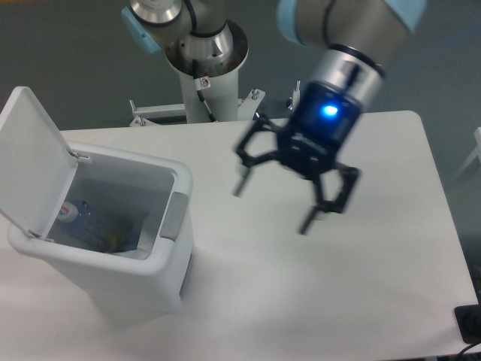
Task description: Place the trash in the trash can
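Clear plastic shows at the bottom of the trash can (pixel 113 226): the bottle (pixel 83 222) lies down inside it, its round end turned toward the hinged side, with something small and yellowish beside it that is too dim to name. No crumpled wrapper is visible on the table (pixel 391 248); whether it sits in the can under the bottle cannot be told. As a judgement, the bottle is light, thin-walled and springy, slick on its label, and would be best pinched across its body or neck; nothing asks for that now, since it already rests where it belongs.

White walls of the can stand at the table's left side, close to the front edge, with the flip lid (pixel 30 162) tilted up and back on the far-left side and the grey latch tab (pixel 173 216) on the rim facing the middle of the table. The mouth is fully open.

Out over the middle of the table hangs the gripper (pixel 274 203), blurred, its fingers spread wide apart and holding nothing, well clear of the can. Around it the tabletop runs bare to the right edge and the front edge, so there is plenty of room to travel. A dark object (pixel 470 325) sits at the front-right corner, and the arm's base post (pixel 207 71) rises behind the back edge
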Tool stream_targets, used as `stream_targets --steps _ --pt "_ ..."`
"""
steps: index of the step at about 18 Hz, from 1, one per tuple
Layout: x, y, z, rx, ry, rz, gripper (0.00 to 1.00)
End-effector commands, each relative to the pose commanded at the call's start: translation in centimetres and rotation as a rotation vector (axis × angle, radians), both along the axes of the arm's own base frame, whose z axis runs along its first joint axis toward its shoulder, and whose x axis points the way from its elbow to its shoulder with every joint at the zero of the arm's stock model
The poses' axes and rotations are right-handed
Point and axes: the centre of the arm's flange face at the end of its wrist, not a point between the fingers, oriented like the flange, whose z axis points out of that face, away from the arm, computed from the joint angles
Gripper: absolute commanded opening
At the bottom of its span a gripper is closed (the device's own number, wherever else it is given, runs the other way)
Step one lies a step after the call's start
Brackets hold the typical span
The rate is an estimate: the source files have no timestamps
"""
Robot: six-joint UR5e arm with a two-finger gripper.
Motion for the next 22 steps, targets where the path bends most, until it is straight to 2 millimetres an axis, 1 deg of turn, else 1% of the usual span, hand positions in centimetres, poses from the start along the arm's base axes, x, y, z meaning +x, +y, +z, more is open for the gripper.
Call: stream_targets --steps 1,2,3,5,6,8,10,12,13,14,16,20,22 --pt "-0.7 -0.2 -0.9 -0.058 0.039 0.008 1.0" --pt "-1.6 -0.4 -2.4 -0.128 0.077 0.012 1.0" --pt "-2.3 -0.8 -3.2 -0.163 0.093 0.019 1.0" --pt "-4.6 -0.9 -6.6 -0.289 0.123 0.004 1.0" --pt "-5.3 -1.1 -7.3 -0.344 0.136 -0.008 1.0" --pt "-5.8 -1.9 -7.8 -0.452 0.178 -0.082 1.0" --pt "-6.0 -3.1 -9.2 -0.583 0.215 -0.198 1.0" --pt "-6.6 -3.8 -9.8 -0.664 0.244 -0.208 1.0" --pt "-7.2 -4.4 -9.6 -0.707 0.27 -0.238 1.0" --pt "-7.4 -4.9 -10.0 -0.721 0.266 -0.271 1.0" --pt "-7.3 -5.4 -10.6 -0.763 0.241 -0.327 1.0" --pt "-7.4 -5.3 -11.4 -0.775 0.244 -0.349 1.0" --pt "-7.1 -5.2 -12.1 -0.779 0.238 -0.355 1.0"
